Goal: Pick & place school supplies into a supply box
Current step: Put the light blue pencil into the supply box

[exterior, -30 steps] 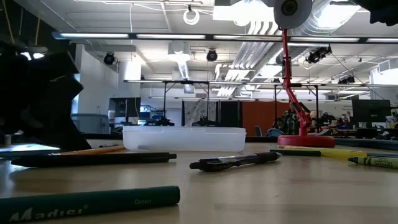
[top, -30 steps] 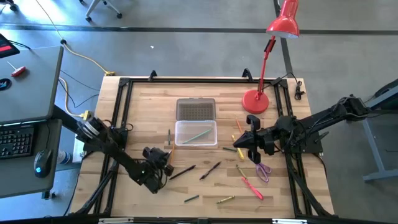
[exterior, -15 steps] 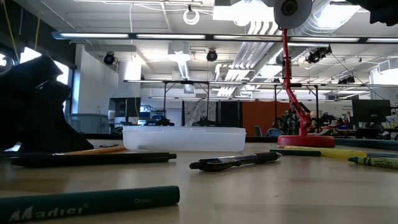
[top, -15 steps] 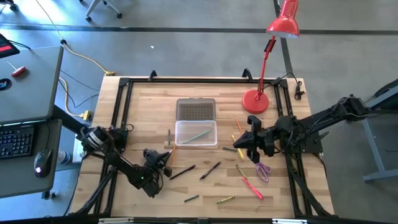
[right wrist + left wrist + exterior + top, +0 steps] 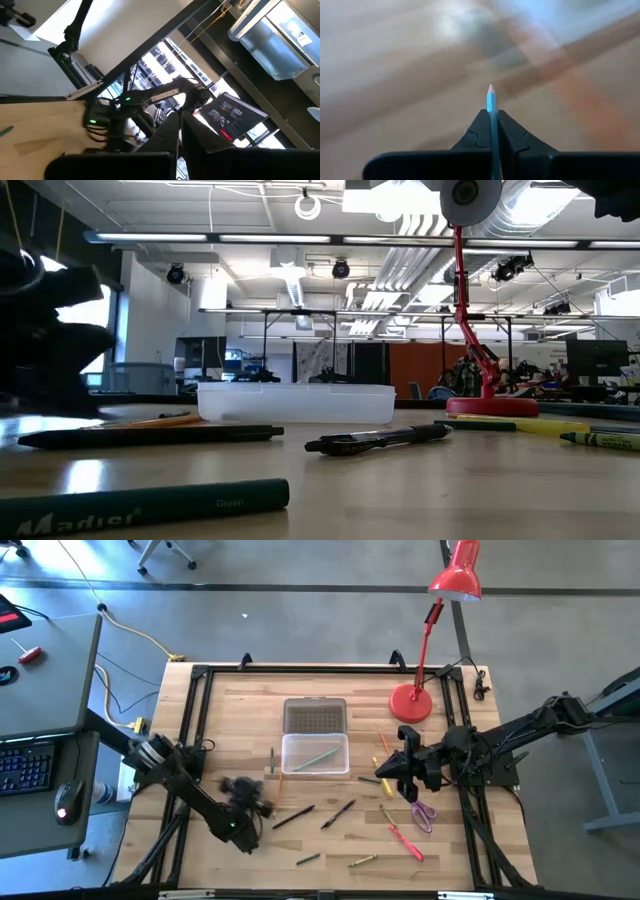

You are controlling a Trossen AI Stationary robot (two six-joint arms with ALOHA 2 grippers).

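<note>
My left gripper (image 5: 246,794) hovers over the table's near left part, left of the scattered pens, and is shut on a light blue pencil (image 5: 491,100). The clear supply box (image 5: 315,753) stands mid-table with a green pencil inside and its grey lid (image 5: 315,716) lying behind it. Black pens (image 5: 338,813), a green marker (image 5: 140,505), a red pen (image 5: 405,840) and purple scissors (image 5: 424,815) lie flat on the wood. My right gripper (image 5: 388,774) hangs shut above the table, right of the box, holding nothing. My left gripper pinches the blue pencil between its two fingers (image 5: 512,137). The pencil lies along the fingers, and its sharpened end (image 5: 491,91) sticks out forward past the fingertips. The gripper slants downward over the wood, and the pencil's tip looks clear of the table.
A red desk lamp (image 5: 410,703) stands at the far right of the table. An orange pencil (image 5: 278,780) and a grey one (image 5: 272,758) lie just left of the box. Yellow and green pens (image 5: 384,755) lie under my right arm.
My left gripper has risen from the tabletop and drifted a little toward the table's left edge, tipping as it went. In the low view its dark bulk now hangs clear above the wood. The pens on the table lie as before.
</note>
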